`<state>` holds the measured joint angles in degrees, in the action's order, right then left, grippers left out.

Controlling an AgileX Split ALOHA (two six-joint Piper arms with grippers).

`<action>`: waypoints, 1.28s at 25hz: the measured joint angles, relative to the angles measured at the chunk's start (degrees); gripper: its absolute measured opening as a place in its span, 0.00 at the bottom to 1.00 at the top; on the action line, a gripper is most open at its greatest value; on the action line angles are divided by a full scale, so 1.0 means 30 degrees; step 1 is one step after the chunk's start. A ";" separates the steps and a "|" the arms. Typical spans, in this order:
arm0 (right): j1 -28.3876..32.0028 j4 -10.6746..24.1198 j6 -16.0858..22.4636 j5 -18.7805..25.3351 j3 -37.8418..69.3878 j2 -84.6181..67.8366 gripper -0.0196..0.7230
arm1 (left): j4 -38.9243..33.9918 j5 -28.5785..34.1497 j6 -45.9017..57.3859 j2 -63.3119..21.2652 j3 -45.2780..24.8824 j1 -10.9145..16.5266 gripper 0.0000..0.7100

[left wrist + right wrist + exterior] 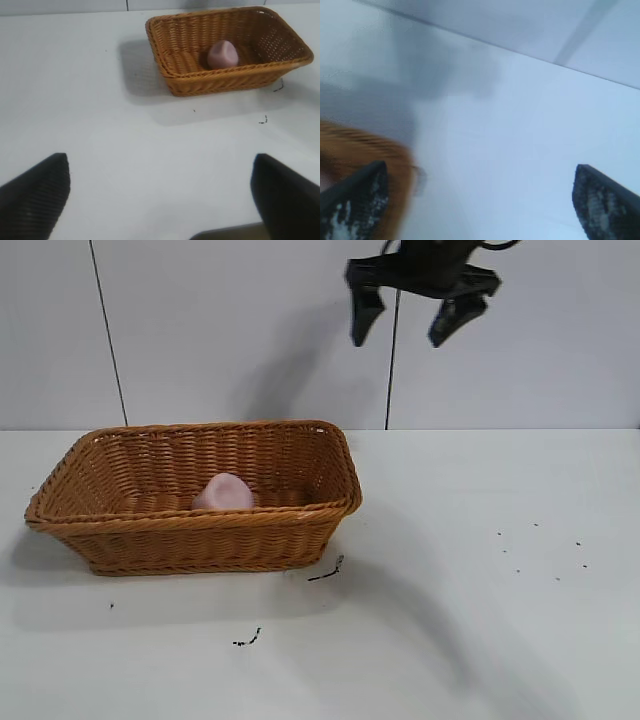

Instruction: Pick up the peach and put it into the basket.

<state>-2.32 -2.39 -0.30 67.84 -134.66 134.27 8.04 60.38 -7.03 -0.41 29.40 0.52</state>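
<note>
The pale pink peach lies inside the orange-brown wicker basket at the table's left. Both also show in the left wrist view, the peach on the floor of the basket. My right gripper hangs open and empty high above the table, up and to the right of the basket. In the right wrist view the gripper has its jaws wide apart, with a blurred edge of the basket at one side. My left gripper is open and empty over bare table, away from the basket.
The white table runs wide to the right of the basket. Small dark specks lie just in front of the basket and farther right. A pale wall with a thin dark cable stands behind.
</note>
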 joint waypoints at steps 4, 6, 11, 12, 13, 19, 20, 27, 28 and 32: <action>0.0104 -0.0071 -0.0134 0.0436 0.0023 -0.0482 0.96 | 0.0000 0.0000 0.0000 0.0000 0.0000 0.0000 0.98; 0.0104 -0.0084 -0.0134 0.0453 0.0362 -0.1075 0.96 | 0.0000 0.0000 0.0000 0.0000 0.0000 0.0000 0.98; 0.0104 -0.0107 -0.0137 0.0437 0.3458 -0.4810 0.96 | 0.0000 0.0000 0.0000 0.0000 0.0000 0.0000 0.98; 0.0104 -0.0165 -0.0137 0.0437 0.4536 -0.5773 0.96 | 0.0000 0.0000 0.0000 0.0000 0.0000 0.0000 0.98; 0.0104 -0.0231 -0.0137 0.0437 0.5745 -0.7021 0.96 | 0.0000 0.0000 0.0000 0.0000 0.0000 0.0000 0.98; 0.0104 -0.0452 -0.0137 0.0437 1.4062 -1.5543 0.96 | 0.0000 0.0000 0.0000 0.0000 0.0000 0.0000 0.98; 0.0104 -0.0452 -0.0137 0.0437 1.5655 -1.7147 0.96 | 0.0000 0.0000 0.0000 0.0000 0.0000 0.0000 0.98; 0.0104 -0.0452 -0.0137 0.0348 2.5763 -2.7163 0.96 | 0.0000 0.0000 0.0000 0.0000 0.0000 0.0000 0.98; 0.0104 -0.0452 -0.0137 0.0076 2.7127 -2.8695 0.96 | 0.0000 0.0000 0.0000 0.0000 0.0000 0.0000 0.98; 0.0104 -0.0452 -0.0284 -0.2005 3.1675 -3.4583 0.96 | 0.0000 0.0000 0.0000 0.0000 0.0000 0.0000 0.98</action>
<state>-2.01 -3.75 -1.15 61.82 -39.64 30.52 8.04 60.38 -7.03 -0.41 29.40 0.52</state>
